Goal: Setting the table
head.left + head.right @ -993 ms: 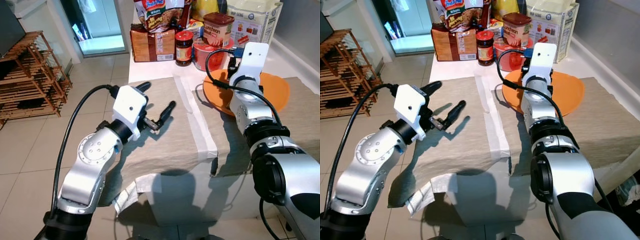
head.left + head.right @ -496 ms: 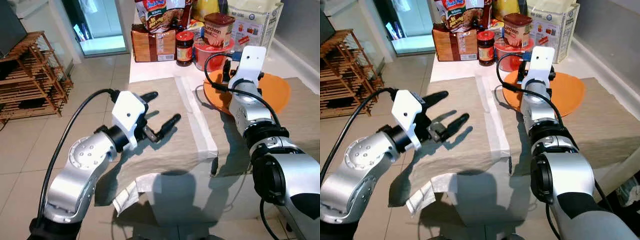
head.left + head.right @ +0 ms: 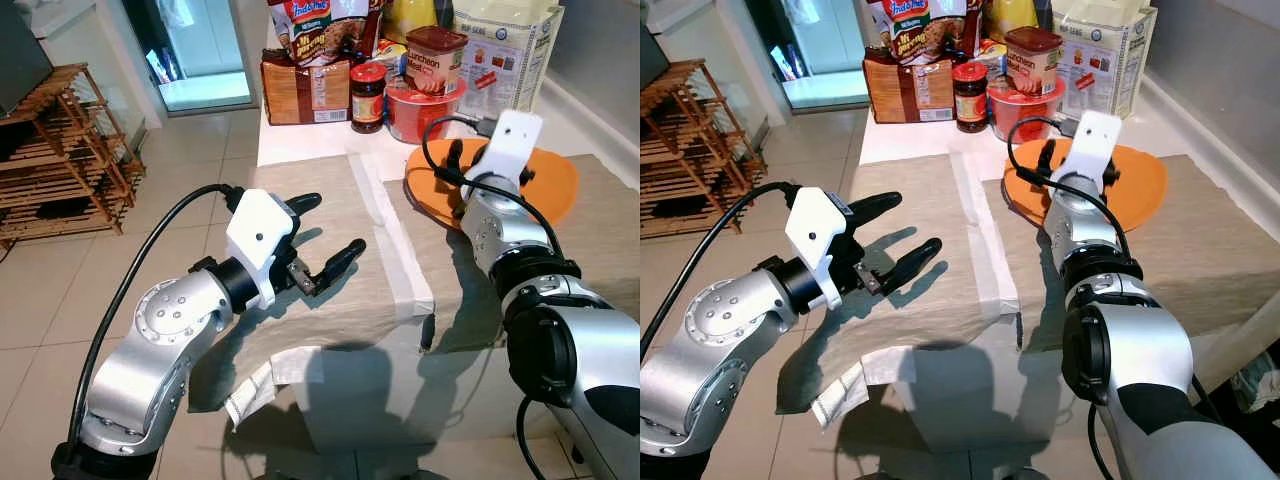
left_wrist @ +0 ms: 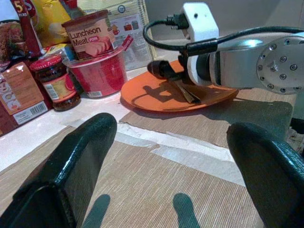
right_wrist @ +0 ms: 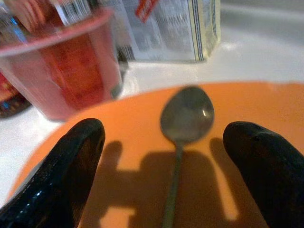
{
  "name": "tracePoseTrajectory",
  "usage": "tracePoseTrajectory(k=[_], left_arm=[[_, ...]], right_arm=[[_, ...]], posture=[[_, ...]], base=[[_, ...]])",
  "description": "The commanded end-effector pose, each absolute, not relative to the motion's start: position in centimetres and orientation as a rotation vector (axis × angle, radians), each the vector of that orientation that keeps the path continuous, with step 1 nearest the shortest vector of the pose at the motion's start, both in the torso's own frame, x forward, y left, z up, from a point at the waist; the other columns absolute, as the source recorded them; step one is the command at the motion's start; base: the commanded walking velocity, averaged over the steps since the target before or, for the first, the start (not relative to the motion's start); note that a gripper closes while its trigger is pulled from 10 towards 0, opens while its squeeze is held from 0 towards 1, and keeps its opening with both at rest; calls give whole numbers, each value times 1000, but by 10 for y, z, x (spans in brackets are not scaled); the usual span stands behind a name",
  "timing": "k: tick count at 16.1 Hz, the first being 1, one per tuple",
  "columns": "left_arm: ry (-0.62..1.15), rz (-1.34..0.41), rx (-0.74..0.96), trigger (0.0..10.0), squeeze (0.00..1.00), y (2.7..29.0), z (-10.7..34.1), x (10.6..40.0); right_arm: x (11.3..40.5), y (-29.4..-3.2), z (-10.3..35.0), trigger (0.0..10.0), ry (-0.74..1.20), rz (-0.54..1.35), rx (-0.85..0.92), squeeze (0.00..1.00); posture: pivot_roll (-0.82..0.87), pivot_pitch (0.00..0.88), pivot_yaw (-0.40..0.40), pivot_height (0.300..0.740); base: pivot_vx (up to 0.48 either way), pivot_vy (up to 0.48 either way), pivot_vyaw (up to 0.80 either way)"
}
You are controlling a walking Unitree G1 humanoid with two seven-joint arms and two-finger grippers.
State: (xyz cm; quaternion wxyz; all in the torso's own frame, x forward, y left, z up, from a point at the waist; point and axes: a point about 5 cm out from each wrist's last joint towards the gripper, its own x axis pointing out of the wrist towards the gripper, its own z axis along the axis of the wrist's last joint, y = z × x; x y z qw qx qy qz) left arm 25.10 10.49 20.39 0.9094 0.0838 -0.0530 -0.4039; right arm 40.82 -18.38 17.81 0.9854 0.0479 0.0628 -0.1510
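The right pincer, fingers spread, hovers low over the orange plate with the spoon apparently between them, while the left pincer hangs spread above the placemat.

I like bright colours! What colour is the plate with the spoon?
The plate is orange, clearest in the right wrist view.
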Motion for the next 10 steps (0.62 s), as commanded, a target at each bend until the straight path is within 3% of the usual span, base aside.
tracePoseTrajectory(k=[1, 10], left_arm=[[-127, -832, 188, 10000, 0, 105, 209, 250], [-121, -824, 173, 10000, 0, 103, 209, 252]], right_arm=[[409, -183, 178, 10000, 158, -316, 124, 0], [403, -180, 155, 10000, 407, -300, 124, 0]], posture=[[28, 0, 100, 736], [16, 0, 96, 736]], base=[[0, 0, 0], [0, 0, 0]])
